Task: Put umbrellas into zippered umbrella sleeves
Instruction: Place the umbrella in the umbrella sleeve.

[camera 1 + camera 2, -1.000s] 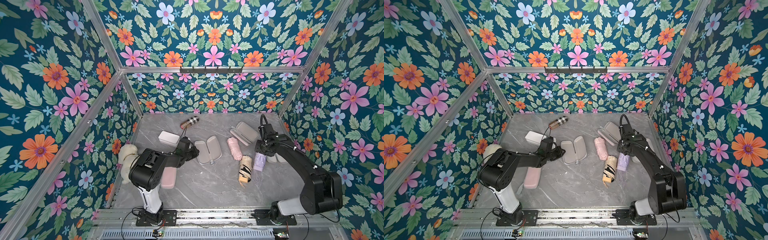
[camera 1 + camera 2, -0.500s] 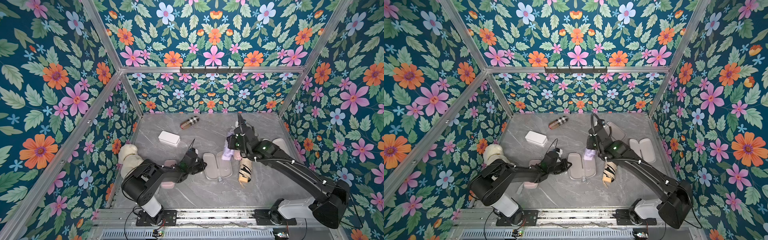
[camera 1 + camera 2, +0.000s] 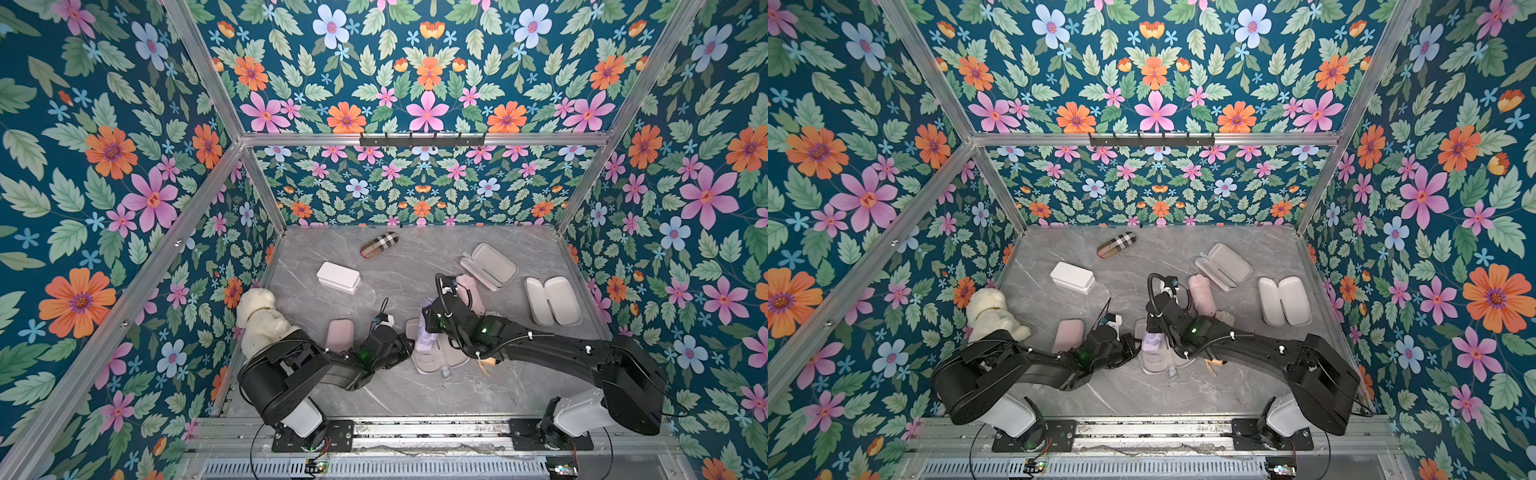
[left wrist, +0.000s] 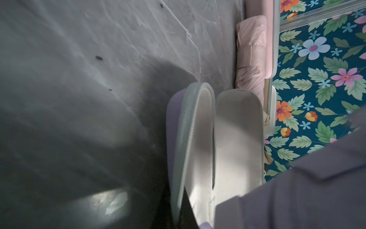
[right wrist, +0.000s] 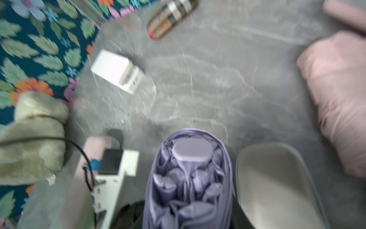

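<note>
The lavender umbrella (image 3: 426, 343) (image 3: 1152, 343) (image 5: 188, 178) sits in my right gripper (image 3: 430, 330) (image 5: 186, 218), which is shut on it. It is over the left half of the open lavender sleeve (image 3: 455, 357) (image 3: 1156, 365) (image 4: 237, 138) (image 5: 273, 178); whether it rests inside I cannot tell. My left gripper (image 3: 409, 345) (image 3: 1133, 345) (image 4: 181, 218) is shut on that sleeve's rim. A pink umbrella (image 3: 471, 291) (image 4: 251, 59) lies just behind. The cream umbrella (image 3: 1225, 318) is mostly hidden under my right arm. A closed pink sleeve (image 3: 340, 334) lies by my left arm.
Two more open sleeves (image 3: 490, 266) (image 3: 552, 301) lie at the back right. A white box (image 3: 338, 276) and a tan plaid roll (image 3: 379, 245) sit at the back left. A white plush toy (image 3: 262, 320) leans by the left wall.
My right arm has carried the lavender umbrella from the right side over to the open lavender sleeve. My left gripper has pulled that sleeve toward the front.
</note>
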`<state>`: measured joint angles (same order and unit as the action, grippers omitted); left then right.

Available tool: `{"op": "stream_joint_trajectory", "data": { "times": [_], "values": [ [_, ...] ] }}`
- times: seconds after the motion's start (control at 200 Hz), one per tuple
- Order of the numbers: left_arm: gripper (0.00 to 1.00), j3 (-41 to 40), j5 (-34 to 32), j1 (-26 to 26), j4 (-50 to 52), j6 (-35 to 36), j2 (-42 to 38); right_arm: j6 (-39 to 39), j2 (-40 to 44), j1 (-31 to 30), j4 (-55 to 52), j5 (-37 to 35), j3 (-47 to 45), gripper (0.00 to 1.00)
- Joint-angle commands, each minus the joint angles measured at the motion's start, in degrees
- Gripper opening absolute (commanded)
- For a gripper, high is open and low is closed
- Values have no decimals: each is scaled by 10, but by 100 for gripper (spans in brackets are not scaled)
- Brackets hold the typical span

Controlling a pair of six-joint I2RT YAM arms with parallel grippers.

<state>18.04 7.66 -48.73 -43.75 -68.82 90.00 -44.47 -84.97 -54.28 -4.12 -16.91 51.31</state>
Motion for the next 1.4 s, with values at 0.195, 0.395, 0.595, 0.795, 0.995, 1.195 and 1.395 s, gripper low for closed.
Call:
{"op": "stream_joint_trajectory", "data": {
  "times": [0.195,0.395,0.595,0.795,0.995,1.195,1.395],
  "values": [
    [0,-10,-17,-1,-25,6,-6,-35,-4,-12,-80,102,-27,5],
    [0,-7,-1,-5,-61,16,15,-24,-75,-12,-143,165,34,5],
    [0,-19,-18,-7,-59,19,0,-62,-144,-12,-295,160,128,7],
    [0,-27,-27,-7,-70,20,-4,-80,-168,-26,-293,152,119,9],
    [18,-34,-7,-1,-26,54,-29,-41,-191,-7,-279,189,129,50],
    [28,-66,21,22,-26,63,-45,-16,-182,12,-298,246,158,70],
    [35,-64,28,27,15,82,-97,-8,-122,33,-314,260,148,75]
  ]
}}
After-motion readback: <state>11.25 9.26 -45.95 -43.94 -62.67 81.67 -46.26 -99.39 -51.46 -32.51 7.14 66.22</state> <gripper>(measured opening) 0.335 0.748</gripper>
